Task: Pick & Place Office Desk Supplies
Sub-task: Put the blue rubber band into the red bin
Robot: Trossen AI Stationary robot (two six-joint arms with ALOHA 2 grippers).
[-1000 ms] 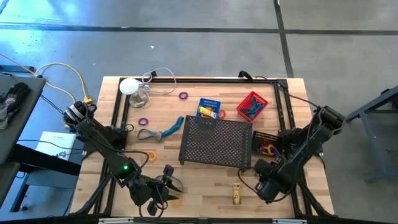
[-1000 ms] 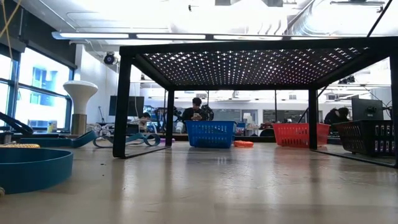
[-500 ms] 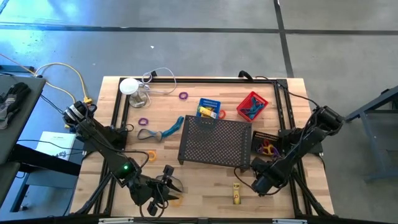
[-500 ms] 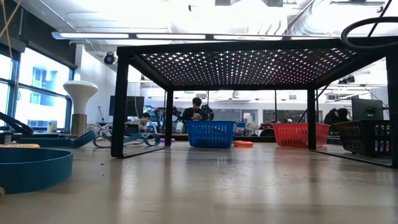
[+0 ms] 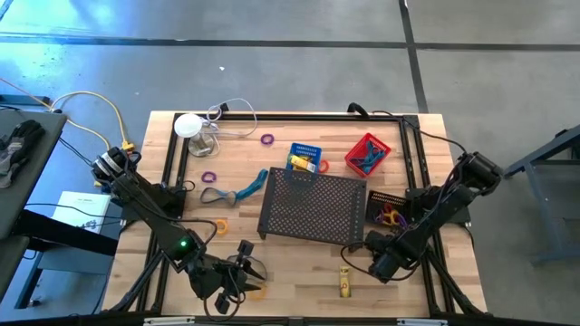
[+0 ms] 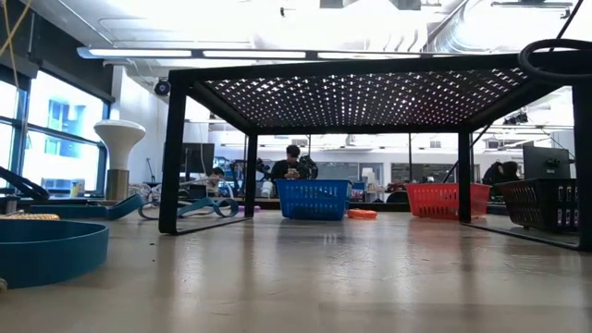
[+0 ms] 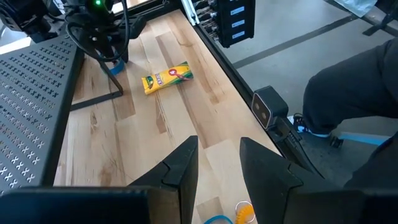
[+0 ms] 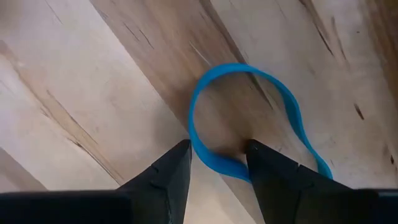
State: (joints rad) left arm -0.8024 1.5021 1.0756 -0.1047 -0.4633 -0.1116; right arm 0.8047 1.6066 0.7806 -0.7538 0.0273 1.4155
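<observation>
My right gripper [image 5: 374, 263] [image 8: 214, 155] points down at the table near the mesh tray's near right corner, open over a blue rubber-band loop [image 8: 249, 112] that lies flat on the wood. A yellow box [image 5: 344, 282] [image 7: 166, 76] lies just to its left. My left gripper [image 5: 245, 263] [image 7: 217, 155] waits open near the table's near edge, with an orange ring and a blue band [image 7: 239, 214] below it. Other blue loops [image 5: 236, 192], purple rings [image 5: 267, 139] and an orange ring [image 5: 220, 226] lie on the left half. My right gripper comes at the blue band's near arc [image 8: 214, 160] from above. One fingertip [image 8: 177, 158] is outside the loop and the other [image 8: 261, 155] over its inner side. Whether the pads touch the band I cannot tell. The band lies flat on the table.
The large black mesh tray [image 5: 313, 206] stands on legs in the table's middle, its near right leg [image 7: 118, 81] close to my right gripper. Blue [image 5: 305, 156] and red [image 5: 367, 154] baskets stand behind it, a dark bin [image 5: 388, 210] at its right, a white lamp-like object [image 5: 190, 127] far left.
My right gripper has moved down toward the table, close to the tray's near right corner. The mesh tray has slid slightly toward the table's left. A loop of the arm's cable has come into the low view's upper right.
</observation>
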